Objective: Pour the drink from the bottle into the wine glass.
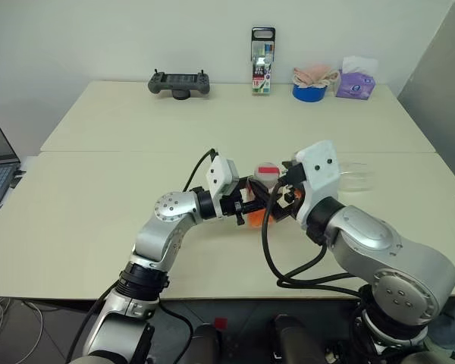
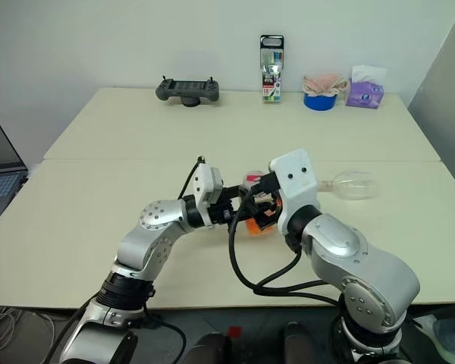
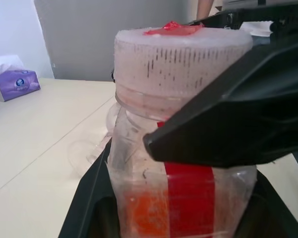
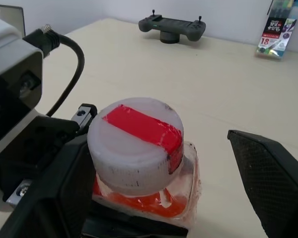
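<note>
Spanning the whole working area, the pale table (image 1: 98, 205) carries everything, and both arms meet over its near middle. Left gripper (image 1: 246, 206) is clamped on the body of the bottle (image 4: 139, 158), holding it upright just above the tabletop; this looks like a steadying hold so the other arm can work on the top. Right gripper (image 4: 154, 148) sits over the white cap (image 4: 134, 144) with one finger on either side and a visible gap to the far finger, so its jaws stand apart and nothing is yet gripped. Judged step: removing the cap, which is still on. The wine glass (image 2: 353, 184) lies on its side on the table, well to the right of the bottle, bowl away from the arms; it would need standing up before pouring. The drink (image 4: 139, 201) shows as an orange-red layer low in the bottle. Small items along the far edge, a controller (image 1: 179, 83), pen box (image 1: 262, 61) and tissue pack (image 1: 355, 82), play no part.
</note>
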`<action>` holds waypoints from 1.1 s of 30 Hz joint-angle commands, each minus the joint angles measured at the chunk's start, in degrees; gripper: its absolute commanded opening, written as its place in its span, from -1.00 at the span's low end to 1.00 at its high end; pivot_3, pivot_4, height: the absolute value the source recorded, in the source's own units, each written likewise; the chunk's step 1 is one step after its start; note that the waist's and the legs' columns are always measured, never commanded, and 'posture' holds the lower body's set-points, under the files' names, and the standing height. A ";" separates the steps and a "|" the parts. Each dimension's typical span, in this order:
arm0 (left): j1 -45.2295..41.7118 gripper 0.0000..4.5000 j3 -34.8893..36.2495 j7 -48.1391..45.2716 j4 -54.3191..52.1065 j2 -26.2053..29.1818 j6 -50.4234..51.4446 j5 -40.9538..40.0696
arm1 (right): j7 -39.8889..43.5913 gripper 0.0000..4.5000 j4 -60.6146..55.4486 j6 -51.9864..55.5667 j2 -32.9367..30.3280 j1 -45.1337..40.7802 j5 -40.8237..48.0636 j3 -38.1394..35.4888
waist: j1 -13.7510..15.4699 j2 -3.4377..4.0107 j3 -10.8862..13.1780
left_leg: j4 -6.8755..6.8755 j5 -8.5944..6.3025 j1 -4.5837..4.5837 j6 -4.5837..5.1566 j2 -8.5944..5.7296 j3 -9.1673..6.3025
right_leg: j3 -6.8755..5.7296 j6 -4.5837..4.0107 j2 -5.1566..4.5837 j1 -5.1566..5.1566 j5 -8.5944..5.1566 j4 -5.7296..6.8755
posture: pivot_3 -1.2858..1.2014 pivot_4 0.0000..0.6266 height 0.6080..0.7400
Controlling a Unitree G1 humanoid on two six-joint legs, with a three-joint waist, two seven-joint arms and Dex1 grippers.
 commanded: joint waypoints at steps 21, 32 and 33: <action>-0.98 -0.23 0.66 -1.22 -1.13 0.65 -1.44 -0.39 | 4.27 1.00 -6.63 -1.48 -4.61 -2.25 -1.25 -1.84 | -0.05 0.00 0.00 | -0.02 0.00 0.00 0.00 0.01 -0.01 | -0.02 0.01 0.01 0.00 0.00 -0.01 | 0.03 -0.52 1.00; -2.84 -0.23 1.39 -1.38 2.38 0.16 -2.36 -0.27 | 0.19 1.00 -6.84 -4.75 -4.80 1.08 3.72 -3.80 | -0.02 0.00 0.00 | -0.02 0.00 -0.01 0.01 0.01 -0.02 | -0.02 0.01 0.01 0.00 0.00 -0.03 | 0.03 -0.52 1.00; -3.19 -0.23 1.59 -1.28 2.96 0.03 -2.46 -0.32 | -0.52 1.00 -6.84 -5.39 -5.34 1.29 4.59 -3.98 | -0.02 0.00 0.00 | -0.02 0.00 -0.01 0.00 0.01 0.00 | -0.01 0.01 0.01 0.00 0.00 -0.03 | 0.03 -0.52 1.00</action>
